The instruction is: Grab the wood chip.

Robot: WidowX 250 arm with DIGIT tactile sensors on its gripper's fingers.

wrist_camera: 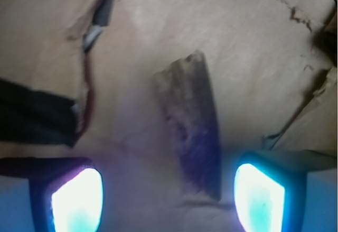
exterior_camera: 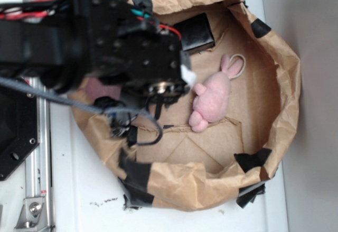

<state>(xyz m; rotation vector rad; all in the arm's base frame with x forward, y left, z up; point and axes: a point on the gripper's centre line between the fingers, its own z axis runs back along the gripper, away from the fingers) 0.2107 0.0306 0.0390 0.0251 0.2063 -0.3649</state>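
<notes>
The wood chip (wrist_camera: 191, 123) is a flat dark-brown sliver lying on the brown paper floor in the wrist view. It runs from the upper middle down toward the gap between my fingers, nearer the right one. My gripper (wrist_camera: 168, 200) is open above it; both glowing pads (wrist_camera: 76, 203) stand wide apart with nothing between them. In the exterior view the black arm and gripper (exterior_camera: 158, 92) hang over the left part of the paper nest and hide the chip.
A pink plush bunny (exterior_camera: 212, 97) lies in the middle of the brown paper nest (exterior_camera: 280, 84). A glossy black box (exterior_camera: 194, 33) sits at the nest's back. Black tape (wrist_camera: 34, 118) and a torn paper seam (wrist_camera: 87, 84) lie left of the chip.
</notes>
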